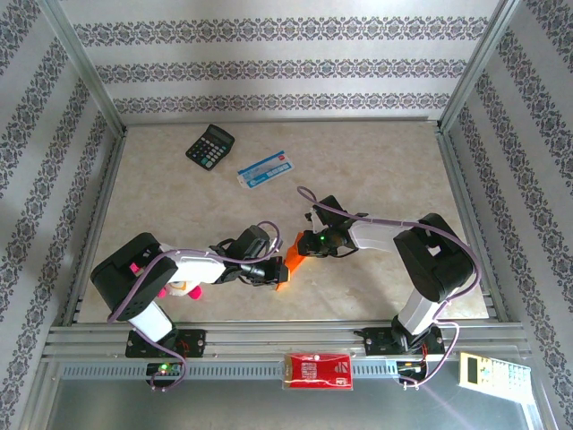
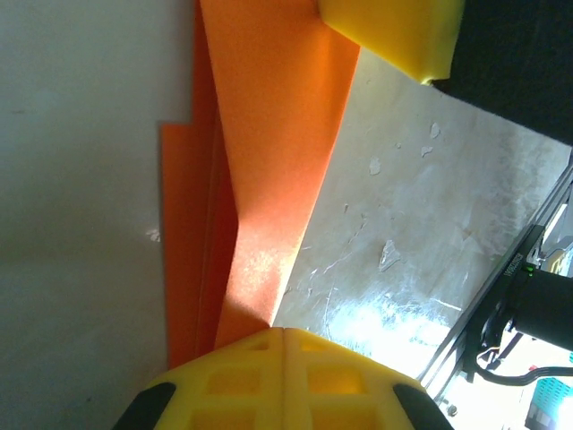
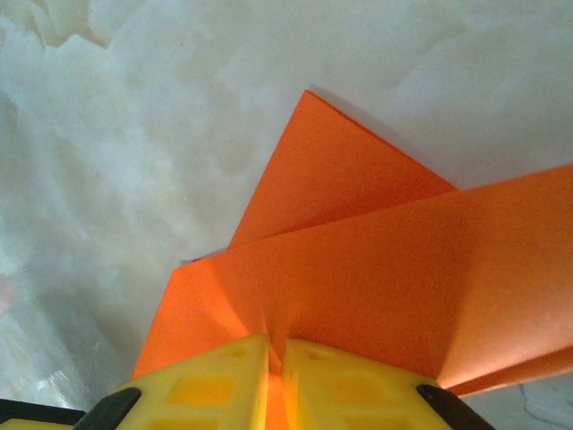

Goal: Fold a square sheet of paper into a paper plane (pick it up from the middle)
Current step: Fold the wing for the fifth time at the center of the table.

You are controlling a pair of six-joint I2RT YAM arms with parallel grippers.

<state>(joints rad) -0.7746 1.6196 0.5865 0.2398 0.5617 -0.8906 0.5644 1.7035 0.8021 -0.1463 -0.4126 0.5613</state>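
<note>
1. Paper: the orange sheet (image 1: 288,262), creased into overlapping flaps with one pointed corner, sits near the front of the marble-look table (image 1: 376,161), at about 6 o'clock from its middle. Part lies flat and part is lifted.
2. The left gripper (image 2: 282,333) reaches in from the sheet's 8 o'clock side. Its yellow fingers are pressed together on the end of a raised flap, probably to steer that flap over a crease.
3. The right gripper (image 3: 276,345) meets the sheet from 2 o'clock and is still part open around the layered paper at a fold, likely to anchor it so that it cannot slide.
4. Once the right gripper closes, opposed grips may keep the thin paper taut between them.
5. The black calculator (image 1: 209,144) and the blue-and-white packet (image 1: 266,169) lie close together at 11 to 12 o'clock. The red packet (image 1: 319,370) rests on the front rail at 6 o'clock, clear of the folding.
</note>
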